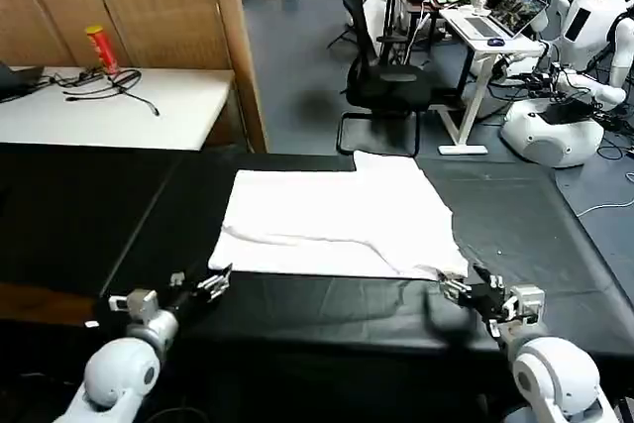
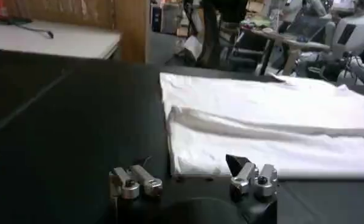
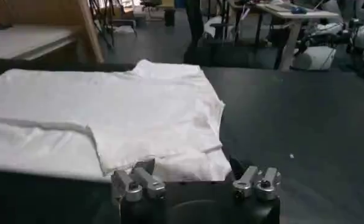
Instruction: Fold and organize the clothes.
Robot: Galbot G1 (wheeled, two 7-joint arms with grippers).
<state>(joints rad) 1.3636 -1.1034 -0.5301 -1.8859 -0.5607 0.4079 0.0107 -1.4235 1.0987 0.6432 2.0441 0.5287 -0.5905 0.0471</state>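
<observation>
A: Where does the white cotton T-shirt (image 1: 337,220) lie relative to your grippers?

B: You see it spread flat, partly folded, in the middle of the head view on the black cloth-covered table (image 1: 89,215). Your left gripper (image 1: 210,283) sits at lower left of that frame, just beside the shirt's near left corner, its fingers spread apart and holding nothing. Your right gripper (image 1: 459,287) is at lower right, at the shirt's near right corner; its fingers also stand apart, and I can't tell whether they touch the cloth.

A: And closer in?

B: In the left wrist view the left gripper (image 2: 194,179) has the shirt's hem (image 2: 249,159) just past its fingertips. In the right wrist view the right gripper (image 3: 193,178) faces the corner of the shirt (image 3: 170,158), with one fingertip overlapping the fabric edge.

A: Room to move?

B: You have bare black tabletop on both sides of the shirt and along the near edge.

A: Behind?

B: At upper left a white side table (image 1: 109,106) with a red can (image 1: 101,49) and cables; upper centre, a black office chair (image 1: 381,76) on grey floor
</observation>
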